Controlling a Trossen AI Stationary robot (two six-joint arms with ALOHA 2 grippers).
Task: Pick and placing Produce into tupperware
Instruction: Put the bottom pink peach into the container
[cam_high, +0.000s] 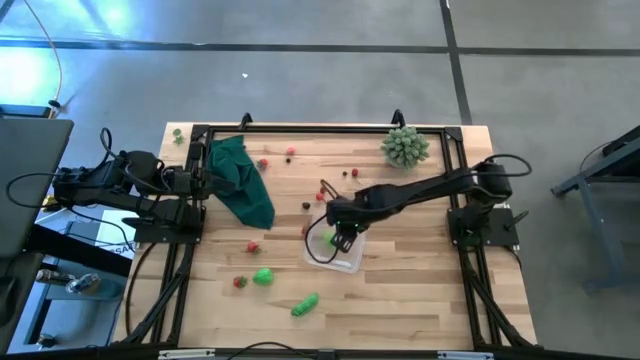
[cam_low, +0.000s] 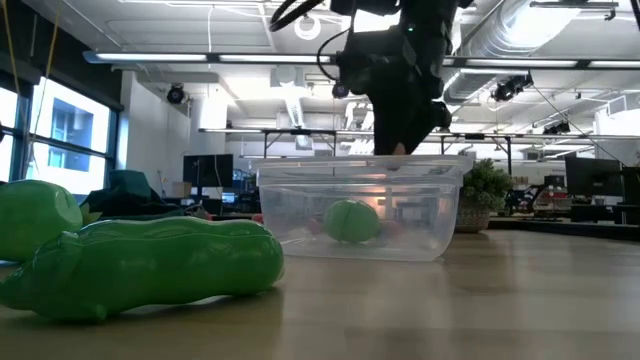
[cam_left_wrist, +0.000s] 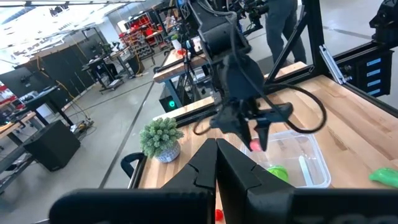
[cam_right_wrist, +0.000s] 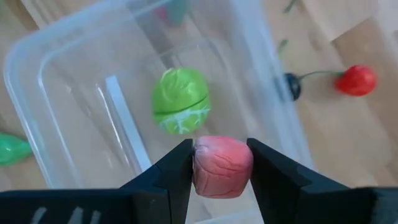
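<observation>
Pinched between your right end effector fingers, closest to the wrist lens, sits a pink berry, squeezed on both sides. It hangs directly over the tupperware, and you can judge why: the piece is held above the open tub so it will fall inside rather than onto the wood. One round green piece already lies on the tub's floor, with something reddish near it in the low view, so the job looks only partly done.

Your left end effector is pressed together with nothing in it, parked at the surface's left edge, well apart from the tub, presumably kept clear of the working arm.

Beside the tub, on the plant's side, lies a red cherry on a stem. Toward the front of the surface from the tub you have a green pod, another green piece and small red berries. More red bits are scattered between the tub and the back rail. A dark green cloth lies well to the tub's left, and a spiky plant stands at the back corner.

The surface is pale wood in a black frame. Around it you see a grey floor; beyond, a workshop with benches, monitors and ceiling ducts.
</observation>
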